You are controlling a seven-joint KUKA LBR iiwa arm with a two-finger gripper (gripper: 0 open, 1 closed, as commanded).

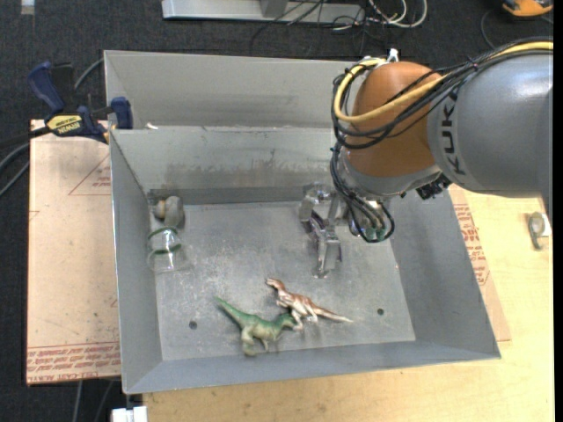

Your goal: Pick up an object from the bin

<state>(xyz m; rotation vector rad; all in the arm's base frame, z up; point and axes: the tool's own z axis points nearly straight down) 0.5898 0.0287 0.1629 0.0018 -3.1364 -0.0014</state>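
Observation:
My gripper (325, 266) hangs over the middle of the bin floor, right of centre, its fingers pointing down with the tips close together and nothing between them. Just below and left of it lies a white and brown toy dinosaur (302, 303). A green toy dinosaur (258, 325) lies against it, nearer the front wall. Both sit a short way from the fingertips, apart from them.
A small clear cup with a green band (164, 249) and a tan, stone-like lump (167, 209) lie by the left wall. The arm with its orange cover and cables hangs over the bin's back right part.

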